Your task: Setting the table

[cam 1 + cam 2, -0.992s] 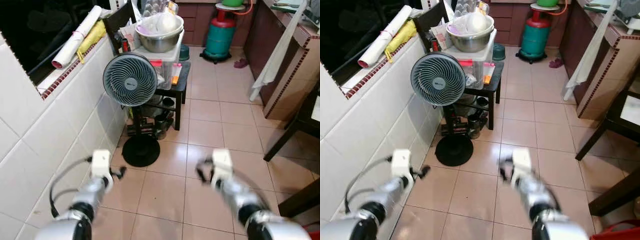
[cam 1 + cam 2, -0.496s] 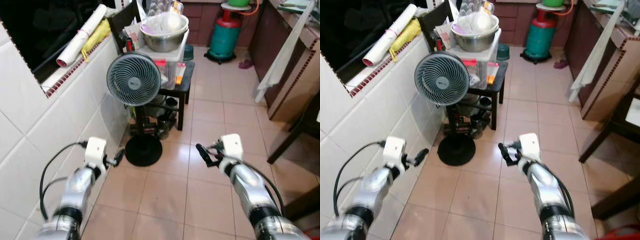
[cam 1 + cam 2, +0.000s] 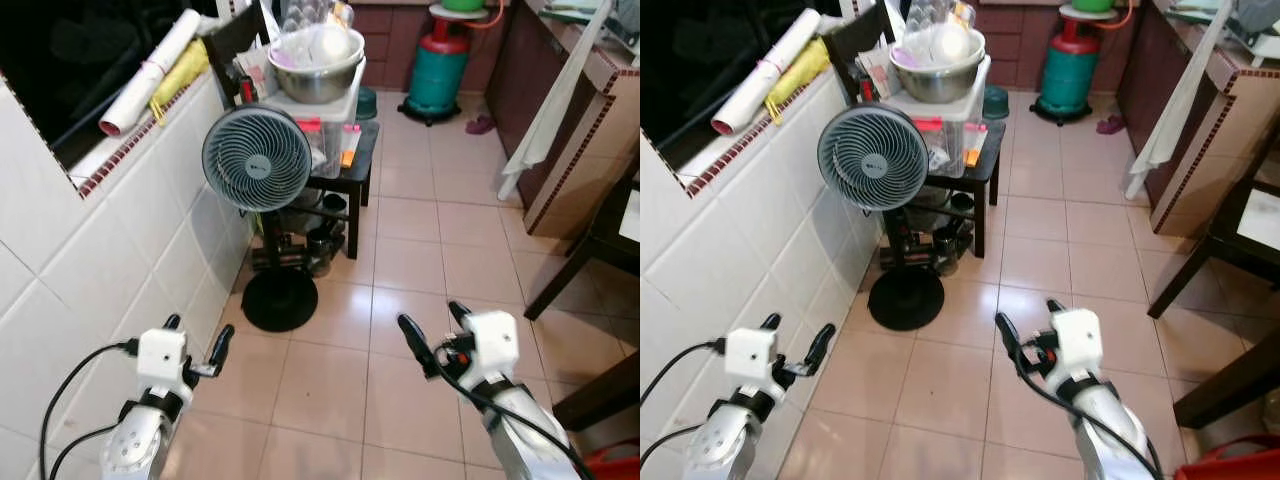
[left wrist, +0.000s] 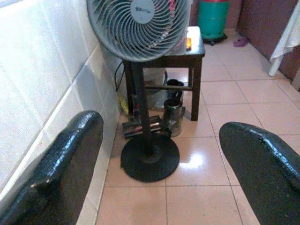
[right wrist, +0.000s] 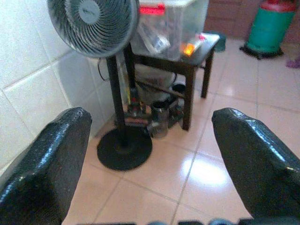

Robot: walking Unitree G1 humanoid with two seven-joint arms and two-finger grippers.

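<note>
Fingers of the left gripper [image 3: 195,338] and right gripper [image 3: 432,331] are spread wide and empty above the tiled floor [image 3: 410,265], probably ready for tableware, perhaps the metal bowl [image 3: 315,82] behind the fan [image 3: 257,159].

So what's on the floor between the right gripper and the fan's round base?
Only bare pink floor tiles lie between the right gripper and the fan base, as the left eye view shows; the right wrist view agrees.
</note>
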